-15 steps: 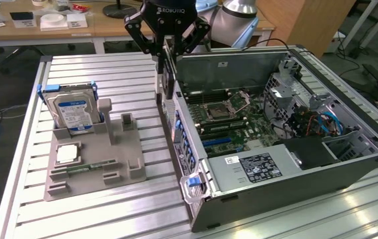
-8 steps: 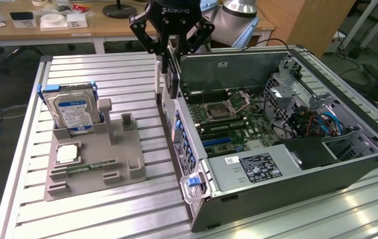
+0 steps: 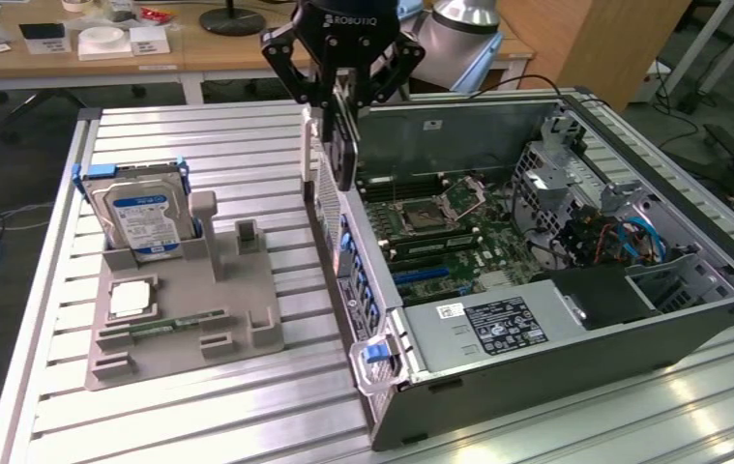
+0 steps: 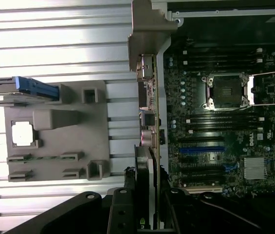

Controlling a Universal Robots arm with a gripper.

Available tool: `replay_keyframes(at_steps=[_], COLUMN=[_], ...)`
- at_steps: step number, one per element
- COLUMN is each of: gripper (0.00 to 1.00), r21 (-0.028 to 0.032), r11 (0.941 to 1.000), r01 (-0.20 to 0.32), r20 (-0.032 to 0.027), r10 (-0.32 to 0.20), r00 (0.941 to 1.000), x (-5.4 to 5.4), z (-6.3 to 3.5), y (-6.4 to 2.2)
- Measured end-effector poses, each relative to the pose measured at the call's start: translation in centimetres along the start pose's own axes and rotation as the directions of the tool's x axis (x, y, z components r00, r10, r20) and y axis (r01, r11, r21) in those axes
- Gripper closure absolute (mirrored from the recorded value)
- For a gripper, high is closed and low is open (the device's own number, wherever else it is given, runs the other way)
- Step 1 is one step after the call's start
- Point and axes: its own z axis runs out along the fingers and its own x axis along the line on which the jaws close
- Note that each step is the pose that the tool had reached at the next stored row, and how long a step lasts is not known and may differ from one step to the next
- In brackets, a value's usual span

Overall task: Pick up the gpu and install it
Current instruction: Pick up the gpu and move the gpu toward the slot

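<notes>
My gripper (image 3: pixel 340 97) hangs over the open computer case (image 3: pixel 676 319), above the case wall that faces the grey fixture. It is shut on the gpu (image 3: pixel 340 155), a thin dark slab seen edge-on that hangs straight down from the fingers. In the wrist view the gpu (image 4: pixel 148 122) runs lengthwise away from the gripper (image 4: pixel 146 207), and its silver end bracket (image 4: pixel 149 24) is at the far end. The card sits over the edge of the motherboard (image 4: pixel 225 122), beside the blue expansion slots (image 4: pixel 200 148) and apart from them.
A grey fixture (image 3: pixel 186 319) on the slatted aluminium table (image 3: pixel 212 135) holds an upright hard drive (image 3: pixel 141 217), a silver chip (image 3: pixel 128 298) and a memory stick (image 3: pixel 166 327). Inside the case are an empty CPU socket (image 3: pixel 421 208), the power supply (image 3: pixel 502 324) and cables (image 3: pixel 625 237).
</notes>
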Motion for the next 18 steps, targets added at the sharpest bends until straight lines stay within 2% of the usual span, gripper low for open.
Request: replay_keyframes(at_steps=[10,15,18], gripper=[0.72,0.72,0.72], r21=[0.0001,0.0005,0.0005], r11=[1.0,0.9989,0.9985], r01=[0.002,0.046,0.054], r20=[-0.0002,-0.0022,-0.0026], r10=[-0.002,-0.046,-0.054], r00=[1.0,0.9989,0.9985], x=[-0.9,-1.2,-1.2], z=[-0.01,0.01,0.01], y=[0.06,0.07,0.08])
